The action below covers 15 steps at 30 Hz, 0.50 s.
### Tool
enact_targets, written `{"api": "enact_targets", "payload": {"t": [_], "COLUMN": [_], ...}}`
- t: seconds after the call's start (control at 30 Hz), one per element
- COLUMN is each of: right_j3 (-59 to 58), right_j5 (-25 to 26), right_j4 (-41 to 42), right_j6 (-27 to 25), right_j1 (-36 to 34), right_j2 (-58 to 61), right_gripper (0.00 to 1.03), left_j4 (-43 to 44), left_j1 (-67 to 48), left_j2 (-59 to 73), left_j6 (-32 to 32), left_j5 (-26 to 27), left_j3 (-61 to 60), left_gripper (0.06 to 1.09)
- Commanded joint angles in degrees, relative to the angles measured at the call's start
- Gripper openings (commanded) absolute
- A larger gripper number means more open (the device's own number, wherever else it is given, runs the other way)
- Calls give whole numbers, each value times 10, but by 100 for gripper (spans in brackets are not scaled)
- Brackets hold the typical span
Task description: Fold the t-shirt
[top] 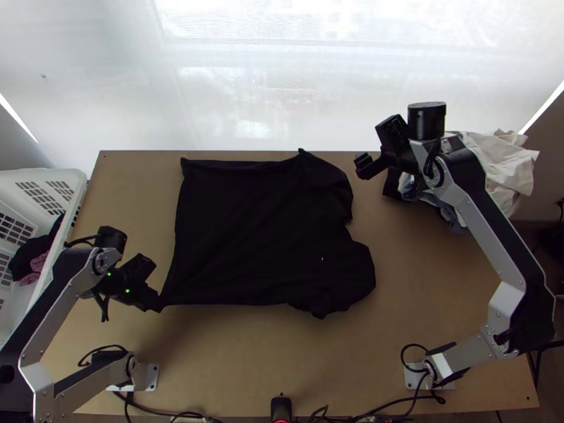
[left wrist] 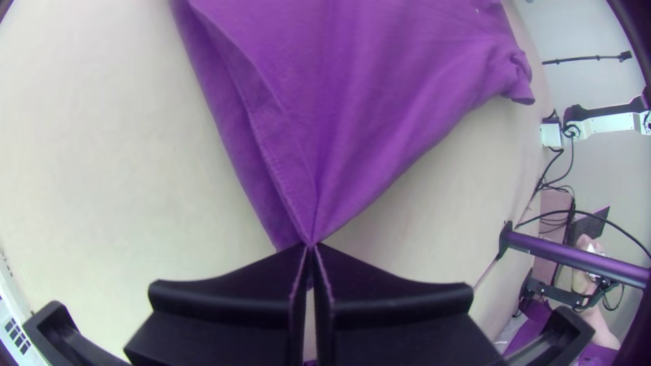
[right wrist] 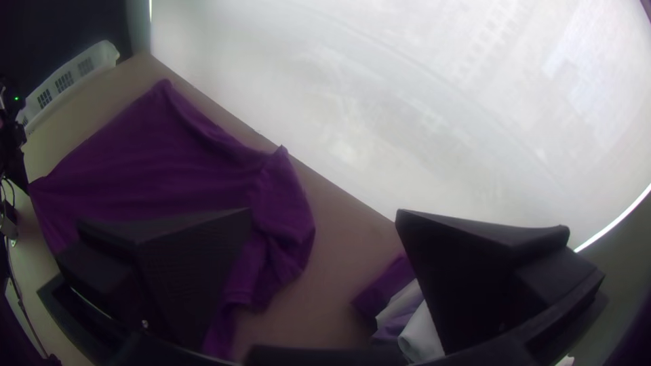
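across the table (top: 233, 359), black t-shirt (top: 261, 233) spread out, bottom corner pinched in left gripper (top: 159, 306)

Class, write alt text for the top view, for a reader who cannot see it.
A dark t-shirt lies mostly spread on a wooden table, its lower-left corner pinched in the robot's left hand. The right hand hovers off its upper right, near a pile of cloth; a white basket stands at far left.

High top view steeply down, left wrist view close, right wrist view farther, t-shirt (top: 247, 233) in all
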Motion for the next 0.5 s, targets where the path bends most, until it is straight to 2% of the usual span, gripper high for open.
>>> {"api": "enact_targets", "payload": {"t": [0.0, 0.23, 0.47], "right_j3": [-5, -4, -8], "right_j5": [0, 0, 0], "right_j4": [-1, 0, -7], "right_j6": [-2, -6, -9], "right_j1": [1, 5, 9], "right_j2": [-9, -11, -11], "right_gripper": [98, 98, 98], "left_j4": [-56, -114, -119], "left_j1": [116, 232, 361], "left_j2": [-20, -20, 2], "left_j6": [102, 228, 349], "left_j5": [-18, -59, -125], "left_j3": [-9, -15, -22], "left_gripper": [9, 9, 9]}}
